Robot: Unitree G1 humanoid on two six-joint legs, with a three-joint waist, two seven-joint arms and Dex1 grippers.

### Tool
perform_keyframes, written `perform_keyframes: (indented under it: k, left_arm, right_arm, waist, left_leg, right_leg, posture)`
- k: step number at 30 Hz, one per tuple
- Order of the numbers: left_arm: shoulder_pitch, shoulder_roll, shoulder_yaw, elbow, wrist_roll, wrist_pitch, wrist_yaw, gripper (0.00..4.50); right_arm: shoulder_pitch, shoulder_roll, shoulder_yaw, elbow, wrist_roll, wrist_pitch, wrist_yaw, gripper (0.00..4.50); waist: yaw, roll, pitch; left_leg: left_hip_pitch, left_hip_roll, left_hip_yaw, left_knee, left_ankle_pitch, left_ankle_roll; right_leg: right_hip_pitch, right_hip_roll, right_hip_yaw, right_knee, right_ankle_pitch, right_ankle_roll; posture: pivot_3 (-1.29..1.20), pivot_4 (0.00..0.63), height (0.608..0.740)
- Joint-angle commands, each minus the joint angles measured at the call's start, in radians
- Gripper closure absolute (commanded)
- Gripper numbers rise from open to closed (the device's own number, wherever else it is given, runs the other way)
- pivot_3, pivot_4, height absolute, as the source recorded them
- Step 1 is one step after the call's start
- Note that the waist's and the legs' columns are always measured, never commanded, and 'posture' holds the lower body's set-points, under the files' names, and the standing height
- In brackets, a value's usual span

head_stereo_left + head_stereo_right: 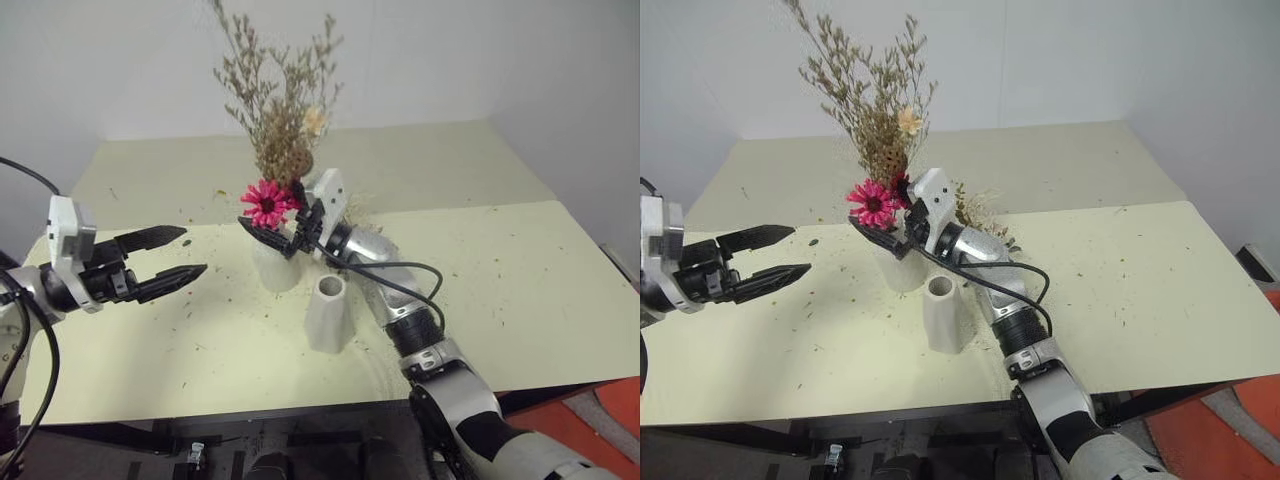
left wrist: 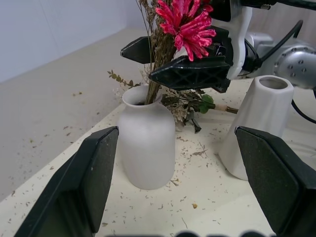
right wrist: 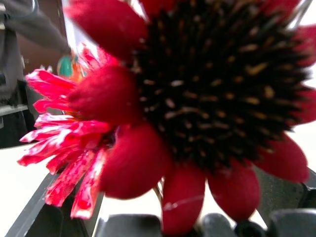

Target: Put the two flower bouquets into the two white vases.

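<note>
Left to right across the pale yellow surface (image 1: 520, 290), which is strewn with dried plant crumbs.

Left gripper (image 1: 190, 254): hovers above the surface, well left of the vases, pointing toward them. Its 2 black fingers (image 1: 150, 238) stand apart and hold nothing; in the left wrist view they frame both vases without touching either.

Bottle-shaped vase (image 2: 147, 143): upright near the middle of the surface. It contains the slim bouquet (image 1: 278, 120), whose stems enter the narrow neck; the beige sprigs rise tall above it and a magenta daisy (image 1: 265, 202) leans out low toward the left.

Right gripper (image 1: 280, 235): reaches in from the right at the level of the stems, just above the vase's neck. Its fingers (image 2: 190, 74) are spread, 1 on either side of the stems. Whether a finger touches the stems cannot be told. In the right wrist view the daisy heads sit directly in front of the camera, between the fingers.

Tapered vase (image 1: 328, 312): upright just right of and nearer than the bottle-shaped one, apart from it. Its mouth is open, with nothing in it.

Bushier bouquet (image 2: 195, 104): lies flat on the surface behind the 2 vases, green leaves and pale sprigs visible, largely screened by the right arm.
</note>
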State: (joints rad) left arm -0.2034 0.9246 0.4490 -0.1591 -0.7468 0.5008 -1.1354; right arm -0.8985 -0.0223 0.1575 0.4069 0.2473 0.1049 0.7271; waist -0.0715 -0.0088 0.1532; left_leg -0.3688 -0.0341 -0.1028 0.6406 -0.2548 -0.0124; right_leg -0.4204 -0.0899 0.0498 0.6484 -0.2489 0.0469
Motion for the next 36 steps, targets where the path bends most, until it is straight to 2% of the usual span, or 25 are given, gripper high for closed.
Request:
perform_keyframes:
  k: [1, 4, 13, 21, 32, 36]
  left_arm:
    - [-0.027, 0.001, 0.0, 0.001, 0.004, -0.024, -0.007, 0.39]
    - [-0.037, -0.004, -0.013, 0.008, 0.007, -0.028, -0.01, 0.39]
    - [-0.071, -0.018, -0.047, 0.029, 0.018, -0.037, -0.02, 0.39]
    - [-0.079, -0.03, -0.063, 0.029, 0.015, -0.031, -0.026, 0.39]
    - [-0.132, -0.043, -0.112, 0.043, 0.008, -0.024, -0.057, 0.39]
    - [-0.165, -0.036, -0.144, 0.058, 0.007, -0.012, -0.093, 0.39]
  right_arm:
    - [-0.049, -0.072, 0.033, -0.11, -0.015, 0.151, 0.052, 0.08]
    - [-0.082, -0.147, 0.085, -0.142, -0.082, 0.231, 0.066, 0.08]
    - [-0.133, -0.253, 0.095, -0.215, -0.091, 0.417, 0.126, 0.08]
    - [-0.041, -0.427, 0.089, -0.363, -0.074, 0.505, 0.212, 0.08]
    - [0.063, -0.666, -0.026, -0.459, -0.048, 0.582, 0.235, 0.08]
    - [0.139, -0.751, -0.046, -0.536, -0.016, 0.713, 0.252, 0.08]
  waist:
    - [0.001, 0.0, 0.0]
    - [0.001, 0.0, 0.0]
    - [0.002, 0.0, 0.0]
    - [0.007, 0.0, 0.0]
    - [0.007, -0.001, 0.0]
    - [0.011, -0.001, 0.0]
  left_leg:
    - [0.0, 0.0, 0.0, 0.0, 0.0, 0.0]
    - [0.0, 0.0, 0.0, 0.0, 0.0, 0.0]
    - [0.0, 0.0, 0.001, 0.0, 0.0, 0.0]
    - [-0.001, 0.0, 0.001, 0.001, 0.0, 0.0]
    - [-0.001, 0.0, 0.007, 0.001, 0.0, 0.0]
    - [-0.001, 0.0, 0.008, 0.001, 0.0, 0.0]
  right_leg:
    - [0.0, 0.0, 0.0, 0.0, 0.0, 0.0]
    - [0.0, 0.0, 0.0, 0.0, 0.0, 0.0]
    - [0.0, -0.001, -0.001, 0.0, 0.0, 0.0]
    - [0.001, -0.001, -0.003, -0.001, 0.0, 0.0]
    - [0.001, -0.001, -0.003, -0.003, 0.0, 0.0]
    - [0.001, -0.001, -0.003, -0.003, 0.0, 0.0]
  posture:
    - [0.0, 0.15, 0.74]
    - [0.0, 0.15, 0.74]
    - [0.0, 0.15, 0.74]
    - [0.0, 0.15, 0.74]
    - [0.0, 0.15, 0.74]
    - [0.0, 0.15, 0.74]
